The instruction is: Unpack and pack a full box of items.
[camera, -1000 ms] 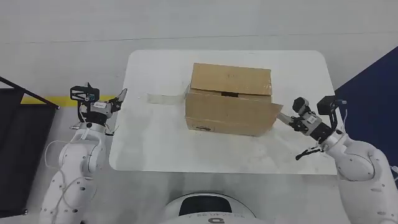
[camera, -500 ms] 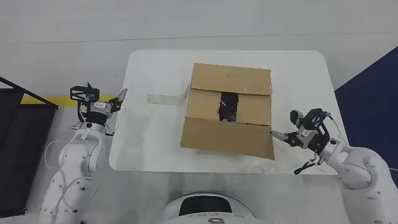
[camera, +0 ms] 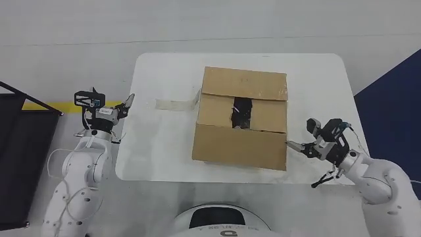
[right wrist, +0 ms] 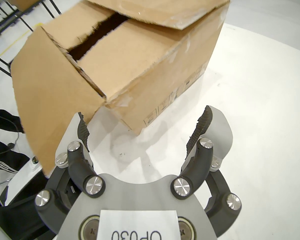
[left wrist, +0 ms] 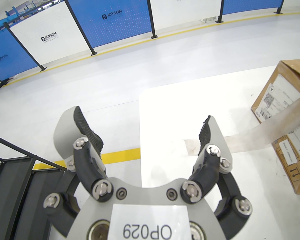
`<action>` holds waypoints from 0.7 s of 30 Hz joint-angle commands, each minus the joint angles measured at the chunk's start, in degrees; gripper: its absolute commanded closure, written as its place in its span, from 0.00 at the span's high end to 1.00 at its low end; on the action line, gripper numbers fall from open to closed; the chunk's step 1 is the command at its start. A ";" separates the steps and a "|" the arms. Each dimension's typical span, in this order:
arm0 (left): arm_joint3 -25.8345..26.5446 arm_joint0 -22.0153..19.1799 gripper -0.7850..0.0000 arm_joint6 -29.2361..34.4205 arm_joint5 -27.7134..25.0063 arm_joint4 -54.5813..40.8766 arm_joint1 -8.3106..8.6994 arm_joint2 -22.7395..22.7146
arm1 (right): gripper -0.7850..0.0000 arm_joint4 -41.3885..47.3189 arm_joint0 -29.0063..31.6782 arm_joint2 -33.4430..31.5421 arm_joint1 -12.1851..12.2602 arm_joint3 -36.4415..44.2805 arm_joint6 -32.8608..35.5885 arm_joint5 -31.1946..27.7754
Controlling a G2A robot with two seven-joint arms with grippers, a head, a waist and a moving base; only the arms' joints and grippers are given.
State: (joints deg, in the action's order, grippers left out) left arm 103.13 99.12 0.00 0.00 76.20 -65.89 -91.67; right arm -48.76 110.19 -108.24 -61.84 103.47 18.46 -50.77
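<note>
- Top view: the cardboard box (camera: 242,118) stands right of centre on the white table (camera: 164,151), its opening facing up and its long axis running side to side.
- The near flap (camera: 240,148) is folded outwards. A dark slot between the inner flaps runs from near to far.
- A tape strip (camera: 177,103) trails from the box's left side.
- Left wrist view: the left gripper (left wrist: 142,116) hangs over the table's left edge with its jaws apart and nothing between them, well apart from the box (left wrist: 285,126).
- Right wrist view: the right gripper (right wrist: 144,112) sits at the box's (right wrist: 145,51) near right corner, jaws apart and empty, with the flap (right wrist: 52,88) just beside one finger.
</note>
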 commanded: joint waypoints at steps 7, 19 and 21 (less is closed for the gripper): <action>0.00 0.00 1.00 0.00 0.00 0.00 0.00 0.00 | 1.00 5.63 -6.87 2.49 0.08 0.06 3.28 12.52; 0.00 0.00 1.00 0.00 0.00 0.00 0.00 0.00 | 1.00 -13.03 -17.63 14.97 -0.50 -5.32 4.98 27.59; 0.00 0.00 1.00 0.00 0.00 0.00 0.00 0.00 | 1.00 -13.28 -18.46 15.48 -0.67 -5.37 5.02 30.60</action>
State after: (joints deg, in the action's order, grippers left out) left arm 103.13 99.12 0.00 0.00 76.20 -65.89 -91.67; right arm -62.09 92.19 -92.92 -62.42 98.10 23.43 -22.08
